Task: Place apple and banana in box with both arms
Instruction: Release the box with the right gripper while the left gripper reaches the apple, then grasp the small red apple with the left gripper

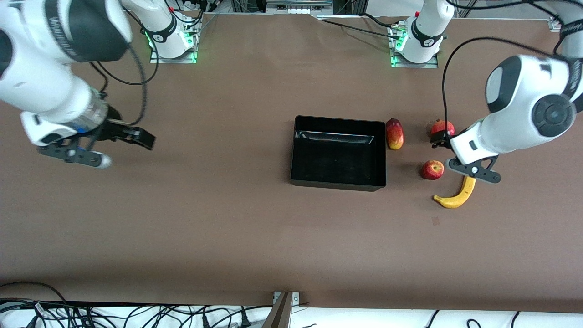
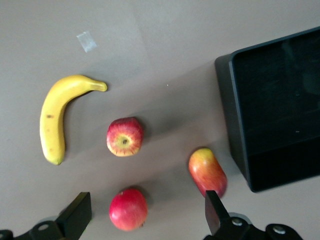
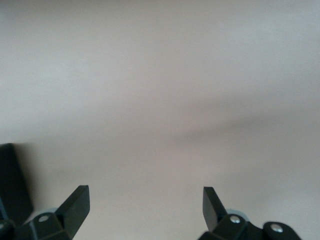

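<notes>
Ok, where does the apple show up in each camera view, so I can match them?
Front view: the apple lies on the table between the pomegranate and the banana.
Left wrist view: apple mid-picture, beside the banana.
Right wrist view: not in it.
Shared landmark: the black box.

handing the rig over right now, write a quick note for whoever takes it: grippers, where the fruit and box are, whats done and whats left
Left gripper: open, empty, up in the air over the pomegranate, beside the apple and banana.
Right gripper: open, empty, over bare table toward the right arm's end, moving.
Box: mid-table, nothing in it.
Apple: on the table beside the box, toward the left arm's end.
Banana: just nearer the front camera than the apple.
Mango: lies against the box wall; not part of the job.
Done: nothing placed yet.
Left: grasp apple and banana, put both in the box.
</notes>
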{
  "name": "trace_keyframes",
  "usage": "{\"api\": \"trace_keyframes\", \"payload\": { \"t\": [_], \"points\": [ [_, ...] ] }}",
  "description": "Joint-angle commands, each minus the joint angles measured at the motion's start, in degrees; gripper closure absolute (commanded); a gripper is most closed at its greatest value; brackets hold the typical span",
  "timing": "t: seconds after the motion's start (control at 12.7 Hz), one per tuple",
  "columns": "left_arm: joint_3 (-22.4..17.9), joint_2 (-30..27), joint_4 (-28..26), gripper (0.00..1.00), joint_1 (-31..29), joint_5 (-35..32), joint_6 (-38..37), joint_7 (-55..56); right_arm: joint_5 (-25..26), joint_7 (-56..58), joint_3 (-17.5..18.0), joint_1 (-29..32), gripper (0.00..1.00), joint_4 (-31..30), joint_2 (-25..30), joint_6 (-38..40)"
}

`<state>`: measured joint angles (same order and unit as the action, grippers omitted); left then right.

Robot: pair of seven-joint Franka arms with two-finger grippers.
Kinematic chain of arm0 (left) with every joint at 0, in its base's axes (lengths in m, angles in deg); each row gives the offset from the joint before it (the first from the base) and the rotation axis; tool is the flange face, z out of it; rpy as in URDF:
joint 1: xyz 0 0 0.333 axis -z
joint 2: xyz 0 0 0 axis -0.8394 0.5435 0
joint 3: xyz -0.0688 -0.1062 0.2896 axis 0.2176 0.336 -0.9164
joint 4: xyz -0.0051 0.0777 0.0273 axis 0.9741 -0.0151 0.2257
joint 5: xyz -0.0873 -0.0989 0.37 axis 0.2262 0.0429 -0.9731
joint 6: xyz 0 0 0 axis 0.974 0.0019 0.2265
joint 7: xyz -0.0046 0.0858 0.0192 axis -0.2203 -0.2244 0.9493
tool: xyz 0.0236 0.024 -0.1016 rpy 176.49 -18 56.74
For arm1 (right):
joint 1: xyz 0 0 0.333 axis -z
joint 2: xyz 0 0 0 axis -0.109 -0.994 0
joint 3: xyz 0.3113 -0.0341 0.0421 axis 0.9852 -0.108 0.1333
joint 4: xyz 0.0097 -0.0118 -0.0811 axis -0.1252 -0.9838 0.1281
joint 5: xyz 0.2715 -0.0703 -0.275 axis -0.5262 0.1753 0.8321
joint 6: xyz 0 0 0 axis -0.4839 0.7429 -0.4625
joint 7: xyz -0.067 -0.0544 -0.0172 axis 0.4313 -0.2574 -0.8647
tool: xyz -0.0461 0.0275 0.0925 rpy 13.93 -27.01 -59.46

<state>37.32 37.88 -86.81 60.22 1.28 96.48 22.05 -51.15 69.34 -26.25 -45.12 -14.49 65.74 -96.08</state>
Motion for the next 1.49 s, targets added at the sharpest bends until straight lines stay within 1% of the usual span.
{"api": "trace_keyframes", "payload": {
  "t": [0.0, 0.16, 0.39, 0.79, 0.94, 1.02, 1.1, 1.18, 1.26, 1.33, 1.41],
  "points": [
    [0.1, -0.9, -8.3, 0.00, -1.2, 0.1, 8.4, -4.6, 0.0, 7.9, -3.0, -0.9, 0.00, -1.1, 3.2, 2.7],
    [0.0, 1.5, -12.2, 0.00, -2.2, 0.0, 15.4, -6.7, 0.1, 9.0, -5.3, -0.9, 0.00, -1.1, 3.3, 3.8],
    [-0.3, 5.5, -16.7, 0.00, -4.3, 0.0, 25.1, -12.7, 0.1, 9.8, -5.6, -0.2, 0.00, -1.8, 1.9, 3.8],
    [-0.4, 9.7, -17.1, 0.00, -4.5, 0.0, 29.1, -14.7, 0.2, 9.8, -5.3, -0.8, 0.00, -1.5, 1.8, 3.9],
    [-0.4, 10.8, -17.1, 0.00, -4.5, 0.1, 29.8, -14.7, -0.1, 9.7, -4.8, 0.6, 0.00, -2.1, 2.3, 3.9],
    [-0.4, 11.0, -17.1, 0.34, -4.5, 0.0, 30.5, -14.6, -0.2, 9.6, -1.1, 3.8, 0.00, -2.1, 3.0, 3.7],
    [-0.4, 11.0, -17.0, 0.74, -4.4, -0.3, 30.4, -14.6, -0.1, 9.7, 4.4, 10.6, 0.00, -2.1, 4.4, 3.1],
    [-0.4, 10.7, -16.9, 0.98, -4.4, -1.0, 30.4, -14.6, 0.6, 9.8, 11.4, 17.4, 0.00, -2.2, 5.1, 3.0],
    [-0.4, 10.0, -16.9, 1.00, -4.4, -1.2, 29.8, -14.4, 1.6, 10.1, 16.5, 24.0, 0.00, -2.9, 6.1, 3.2],
    [-0.4, 8.7, -16.9, 1.00, -4.3, -1.3, 29.3, -14.3, 3.7, 11.0, 21.9, 28.7, 0.00, -4.4, 7.2, 2.8],
    [-0.4, 6.9, -16.8, 1.00, -4.2, -1.2, 27.0, -14.4, 6.3, 12.4, 25.5, 32.1, 0.00, -7.1, 9.0, 0.3]
  ]
}}
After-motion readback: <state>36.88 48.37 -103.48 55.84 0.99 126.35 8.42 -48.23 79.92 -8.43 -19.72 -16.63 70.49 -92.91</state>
